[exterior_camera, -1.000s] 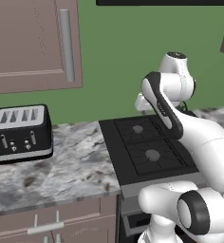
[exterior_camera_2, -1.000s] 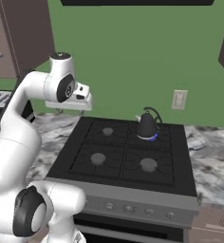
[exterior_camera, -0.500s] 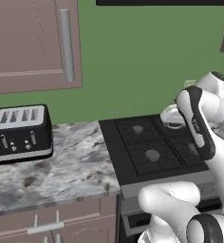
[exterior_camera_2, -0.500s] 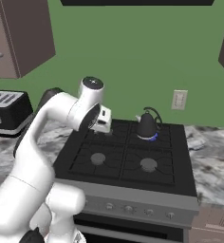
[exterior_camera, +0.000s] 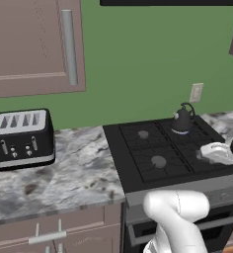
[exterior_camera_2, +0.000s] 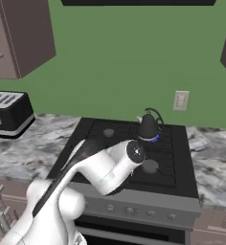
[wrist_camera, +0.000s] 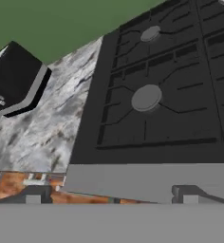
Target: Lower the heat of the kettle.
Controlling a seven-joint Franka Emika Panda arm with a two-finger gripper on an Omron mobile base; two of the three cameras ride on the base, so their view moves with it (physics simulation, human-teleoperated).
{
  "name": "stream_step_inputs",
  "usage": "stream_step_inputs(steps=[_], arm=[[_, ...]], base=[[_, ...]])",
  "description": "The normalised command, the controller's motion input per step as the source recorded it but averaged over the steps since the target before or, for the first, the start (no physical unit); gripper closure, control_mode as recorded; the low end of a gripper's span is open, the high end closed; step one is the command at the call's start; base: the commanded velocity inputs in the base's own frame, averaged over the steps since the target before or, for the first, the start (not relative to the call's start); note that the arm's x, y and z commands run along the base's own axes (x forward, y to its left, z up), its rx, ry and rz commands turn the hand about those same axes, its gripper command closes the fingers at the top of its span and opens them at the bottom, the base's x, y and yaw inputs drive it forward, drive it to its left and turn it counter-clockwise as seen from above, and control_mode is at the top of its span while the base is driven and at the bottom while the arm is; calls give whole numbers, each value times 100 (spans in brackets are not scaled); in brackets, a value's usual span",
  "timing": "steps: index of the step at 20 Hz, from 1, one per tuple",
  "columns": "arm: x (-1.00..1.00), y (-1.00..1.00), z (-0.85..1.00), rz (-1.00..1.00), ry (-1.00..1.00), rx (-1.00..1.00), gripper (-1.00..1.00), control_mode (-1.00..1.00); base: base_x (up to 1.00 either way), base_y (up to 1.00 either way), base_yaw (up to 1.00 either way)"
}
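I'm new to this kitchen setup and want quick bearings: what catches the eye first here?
The small dark kettle on the stove's back right burner, with a blue glow at its base. Next, the white arm reaching low across the stove's front edge. Then the black-and-silver toaster on the marble counter, left of the stove.

The arm (exterior_camera_2: 100, 170) is glossy white, built of thick rounded segments like smooth tubes joined end to end. A dark grey strip runs lengthwise along one segment, and a round dark cap with a small pale mark sits at the joint (exterior_camera_2: 135, 151) near its far end. From the other side, a bulbous white elbow (exterior_camera: 180, 207) shows, with a flatter white-and-grey part (exterior_camera: 216, 152) beyond it.
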Motion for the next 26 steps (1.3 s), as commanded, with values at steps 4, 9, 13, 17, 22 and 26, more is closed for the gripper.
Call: stream_step_inputs(steps=[4,9,13,17,22,26], arm=[[-57,-62,-72,-4,-1,33,-100,-100],[-39,-52,-58,-6,0,31,-100,-100],[-18,-50,-46,-6,1,27,-100,-100],[-3,-46,-40,-7,4,21,-100,-100],[3,-41,-26,-5,5,9,-100,-100],[4,-37,-21,0,3,1,-100,-100]], base=[[0,0,0],[0,0,0],[0,0,0],[0,0,0],[0,0,0],[0,0,0]])
